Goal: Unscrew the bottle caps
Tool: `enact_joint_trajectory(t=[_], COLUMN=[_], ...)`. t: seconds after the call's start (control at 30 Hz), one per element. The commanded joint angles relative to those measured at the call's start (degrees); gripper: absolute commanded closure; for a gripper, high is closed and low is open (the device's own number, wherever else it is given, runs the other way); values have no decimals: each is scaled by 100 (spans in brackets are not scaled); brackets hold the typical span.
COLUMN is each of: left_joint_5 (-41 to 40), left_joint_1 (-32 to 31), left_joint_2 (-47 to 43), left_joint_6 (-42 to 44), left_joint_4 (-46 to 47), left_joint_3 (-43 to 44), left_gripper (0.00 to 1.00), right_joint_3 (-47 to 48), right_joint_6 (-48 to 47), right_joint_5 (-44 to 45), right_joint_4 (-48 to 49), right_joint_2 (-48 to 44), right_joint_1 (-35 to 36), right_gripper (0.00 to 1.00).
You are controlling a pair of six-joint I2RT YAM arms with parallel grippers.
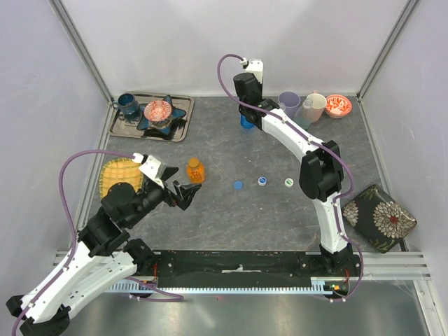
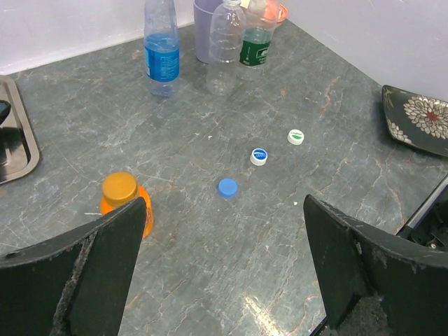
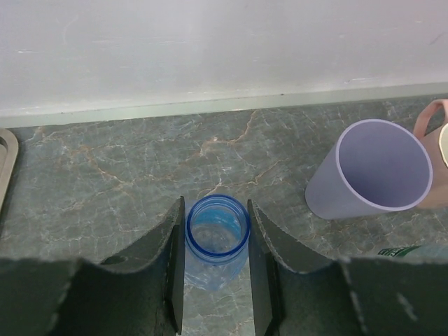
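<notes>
The orange bottle (image 1: 195,170) stands left of centre with its orange cap on; the left wrist view shows it (image 2: 123,199) partly behind my left finger. My left gripper (image 1: 185,184) is open and empty, just near and left of it. The blue-tinted bottle (image 3: 217,238) stands near the back wall with its mouth open and no cap. My right gripper (image 3: 215,210) is shut on its neck from above. Two clear bottles (image 2: 225,45) (image 2: 255,38) stand capless by the cups. Three loose caps lie mid-table: blue (image 1: 238,185), white-blue (image 1: 262,181), white-green (image 1: 288,183).
A lilac cup (image 1: 288,103), a beige cup (image 1: 314,107) and a red bowl (image 1: 338,106) stand at the back right. A metal tray (image 1: 183,126) with a blue cup and a bowl sits back left. A yellow mat (image 1: 114,176) lies left, a dark floral plate (image 1: 379,217) right.
</notes>
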Motion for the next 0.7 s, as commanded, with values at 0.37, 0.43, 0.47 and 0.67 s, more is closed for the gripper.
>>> enact_joint_trajectory(t=[0.37,0.43,0.47,0.67], left_joint_5=[189,163,154,136], left_joint_1=[9,9,9,9], left_joint_2=[112,121,112,147], left_joint_6=[-285,-293,-311,-320], left_joint_4=[301,310,310,310], left_joint_3=[-96,-105,-105,-87], left_gripper=[1,1,1,1], right_joint_3=[-207,-207,-207,-190], right_joint_6=[89,89,89,124], right_joint_5=[-126,-126,-135,-152], right_joint_4=[3,3,3,-6], right_joint_2=[-207,-242,-260,-383], right_joint_1=[-72,-81,-81,-72], right_gripper=[45,41,38,30])
